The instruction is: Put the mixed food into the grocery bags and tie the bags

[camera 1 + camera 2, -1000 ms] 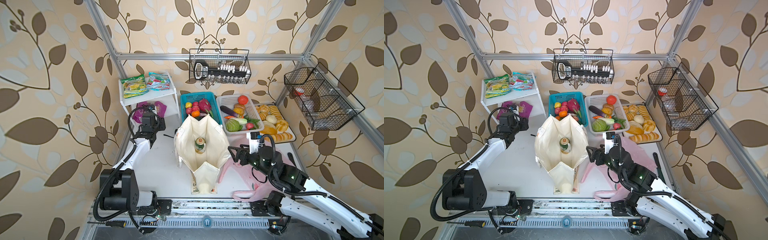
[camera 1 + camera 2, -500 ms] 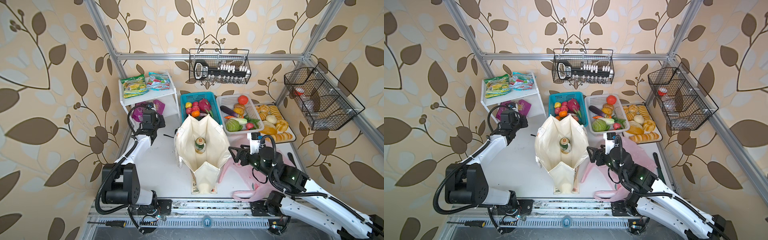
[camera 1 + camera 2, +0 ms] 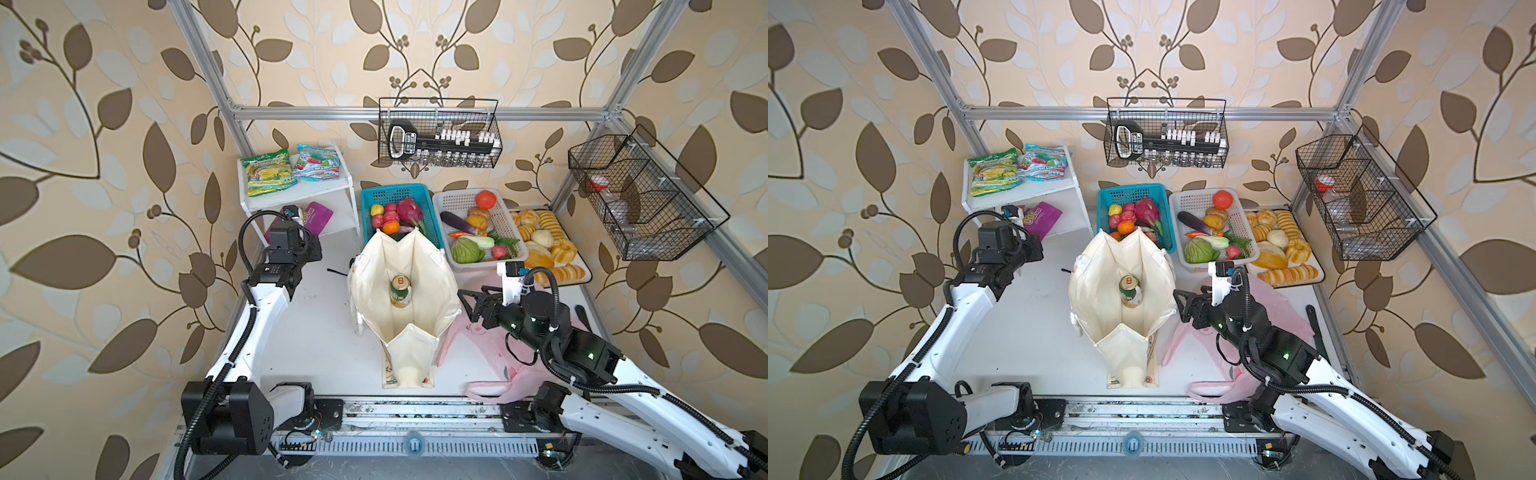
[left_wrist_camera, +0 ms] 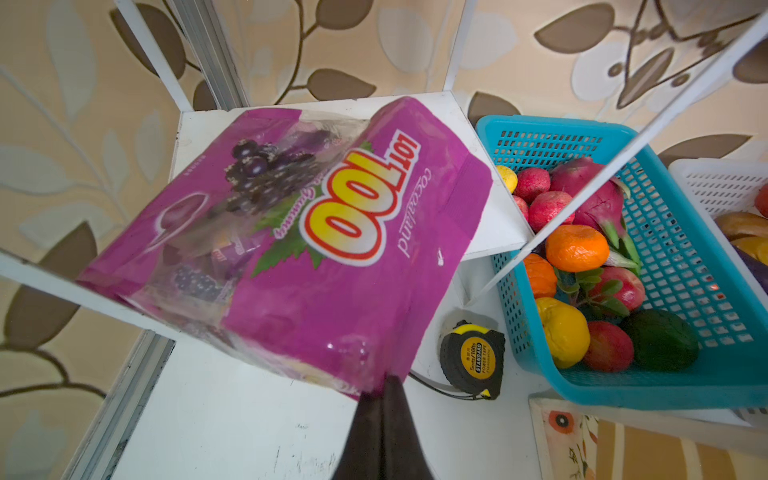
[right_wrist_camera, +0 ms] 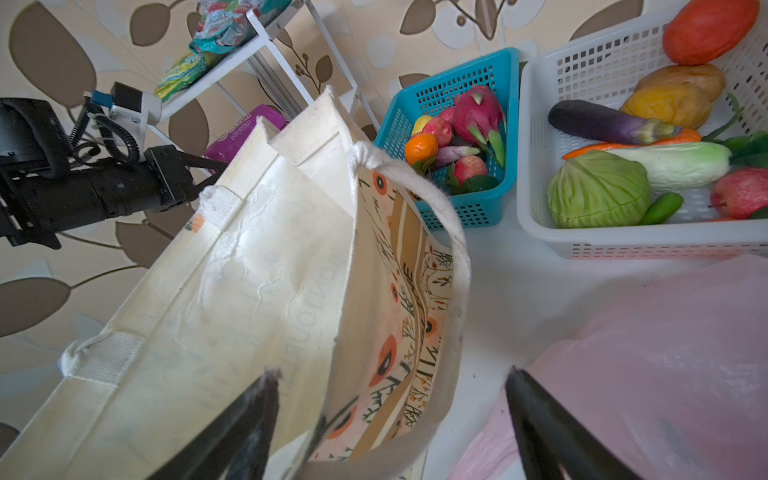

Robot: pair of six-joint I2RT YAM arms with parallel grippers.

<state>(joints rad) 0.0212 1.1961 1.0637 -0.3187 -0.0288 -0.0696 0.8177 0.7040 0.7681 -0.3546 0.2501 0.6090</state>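
With left gripper (image 4: pixel 380 386) pinching corner of glossy purple snack pouch (image 4: pixel 291 232), right gripper (image 5: pixel 392 374) spread: draw slowly clear of white shelf (image 3: pixel 322 190) front edge.

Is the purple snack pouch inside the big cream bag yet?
No, the purple snack pouch is over by the white shelf, its corner pinched in the left gripper; the cream tote shows only a can.

The tote (image 3: pixel 432 286) stands mid-table, the can (image 3: pixel 400 291) inside it. Behind it sits the fruit basket (image 3: pixel 392 192); right of that, the vegetable basket (image 3: pixel 457 199), then the bread tray (image 3: pixel 584 272). The plastic bag (image 3: pixel 490 353) lies right of the tote. Back left, the snack pouch (image 3: pixel 318 216) is held by the left gripper just over the lower tier of the shelf rack (image 3: pixel 324 189).
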